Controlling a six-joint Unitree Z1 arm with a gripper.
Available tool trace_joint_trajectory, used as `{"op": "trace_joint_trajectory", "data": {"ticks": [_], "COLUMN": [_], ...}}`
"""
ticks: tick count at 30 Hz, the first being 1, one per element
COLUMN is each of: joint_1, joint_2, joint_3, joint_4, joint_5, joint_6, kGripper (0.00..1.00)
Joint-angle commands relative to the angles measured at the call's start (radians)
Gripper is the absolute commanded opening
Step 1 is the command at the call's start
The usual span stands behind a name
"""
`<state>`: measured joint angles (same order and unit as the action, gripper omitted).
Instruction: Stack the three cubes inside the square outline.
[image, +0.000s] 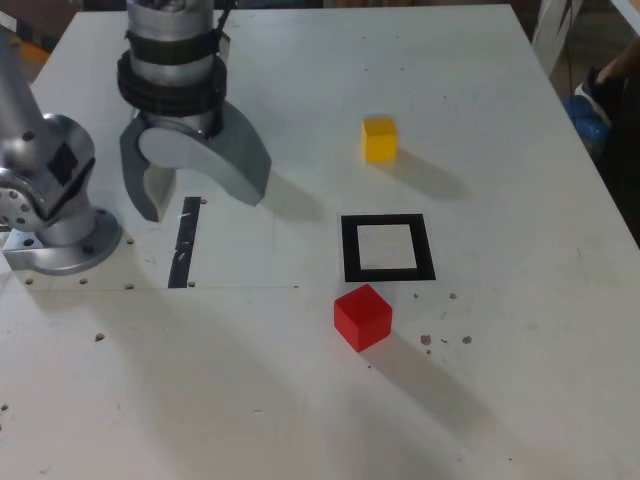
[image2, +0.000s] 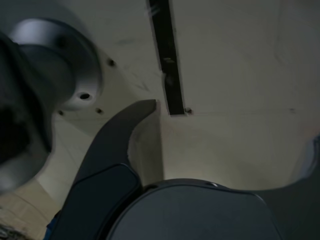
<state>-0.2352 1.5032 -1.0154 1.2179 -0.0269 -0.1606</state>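
The red cube (image: 362, 316) sits closest to the camera in the exterior view, just below the square outline (image: 388, 248) and a little turned. It almost touches the black frame but is not inside it. The white middle of the outline has nothing in it, so no cube is stacked yet.

Going from the exterior view's left to its right: first comes the silver base of the arm (image: 50, 200), bolted to the table (image: 500, 400). Next is the pincer (image: 205, 200), hanging above the table with its two grey jaws spread wide and nothing between them. It holds no cube. Right beside it lies a thin strip of black tape (image: 185, 243), which the wrist view (image2: 167, 65) also shows. Then come the outline and the red cube. The yellow cube (image: 379, 138) sits farther back, apart from the outline.

I cannot see a green cube in either view.

The pincer is far from both cubes, so I think it must travel to one first. The table between them looks bare, apart from the tape and some small crumbs (image: 440, 340).
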Motion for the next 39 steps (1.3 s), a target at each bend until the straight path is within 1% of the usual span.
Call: {"op": "trace_joint_trajectory", "data": {"ticks": [1,5,7,12,16,19,25,32,39], "joint_1": [-0.056,-0.135,-0.169,-0.232,-0.248,-0.25,-0.25,-0.25,-0.248], "joint_2": [0.027,0.081,0.121,0.233,0.279,0.294,0.329,0.347,0.39], "joint_3": [-0.076,-0.195,-0.252,-0.36,-0.395,-0.399,-0.392,-0.361,-0.383], "joint_4": [0.039,0.112,0.139,0.17,0.169,0.144,0.051,0.006,-0.049], "joint_5": [0.012,0.04,0.046,0.039,0.035,0.035,0.027,0.015,0.001], "joint_6": [-0.056,-0.148,-0.183,-0.232,-0.253,-0.261,-0.27,-0.354,-0.441], "kGripper": [0.99,0.99,0.99,0.99,0.99,0.99,0.99,0.96,0.96]}}
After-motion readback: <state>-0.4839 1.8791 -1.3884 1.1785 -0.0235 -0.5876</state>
